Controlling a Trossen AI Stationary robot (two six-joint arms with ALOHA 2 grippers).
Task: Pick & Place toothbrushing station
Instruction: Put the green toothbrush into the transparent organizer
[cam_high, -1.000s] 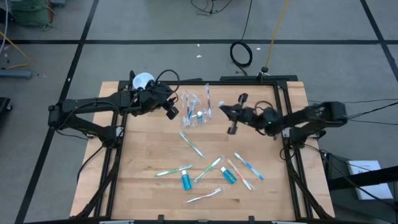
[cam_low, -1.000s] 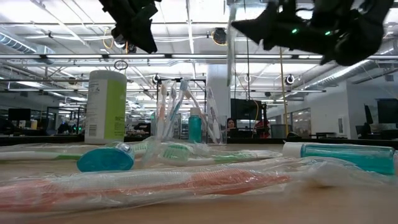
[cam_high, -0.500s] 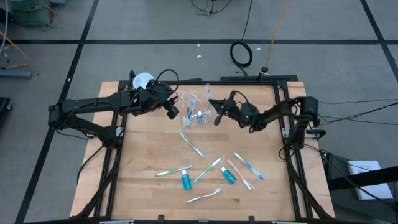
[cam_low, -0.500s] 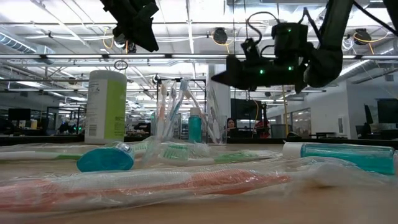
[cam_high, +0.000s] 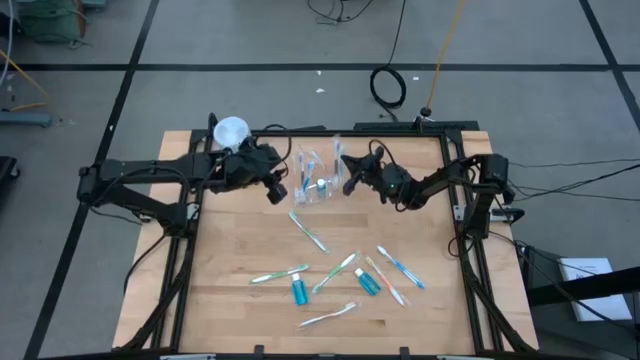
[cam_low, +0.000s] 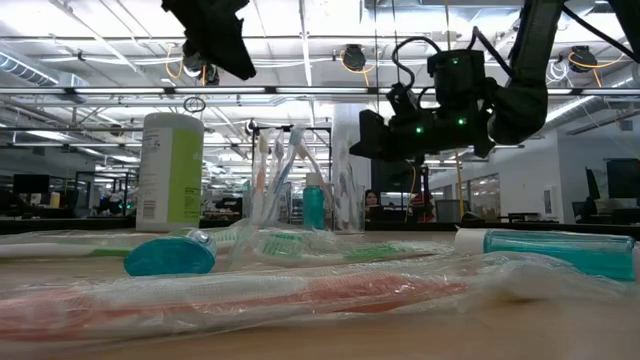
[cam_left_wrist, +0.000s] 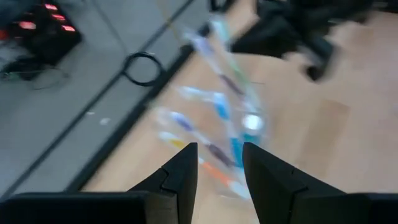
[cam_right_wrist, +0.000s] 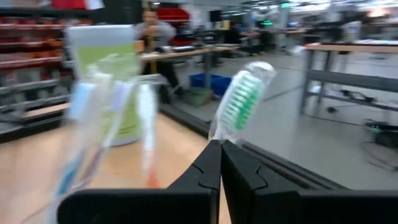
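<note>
The toothbrushing station (cam_high: 315, 180), a small clear holder, stands upright on the table's far middle with several toothbrushes and a blue tube in it; it also shows in the low view (cam_low: 295, 180). My right gripper (cam_high: 346, 171) hovers just right of it, shut on a wrapped toothbrush with green bristles (cam_right_wrist: 244, 93). My left gripper (cam_high: 275, 188) hangs open just left of the holder (cam_left_wrist: 230, 118), with nothing between its fingers. My right gripper pinches the wrapped toothbrush between its two shut fingers, just below the head (cam_right_wrist: 215, 134). The fingers come level from the table's right side. The brush's handle is down in the holder, and its green head slants up past the fingertips.
A green canister with a white lid (cam_high: 231, 130) stands behind my left arm at the far left. Several wrapped toothbrushes (cam_high: 310, 232) and two blue tubes (cam_high: 298, 290) lie scattered over the table's near half. A black frame (cam_high: 400, 130) runs along the table's edges.
My right gripper has come down and swung toward the table's left, up to the holder, tipping from a downward slant to level. The toothbrush has stayed in its shut fingers and now points upward.
</note>
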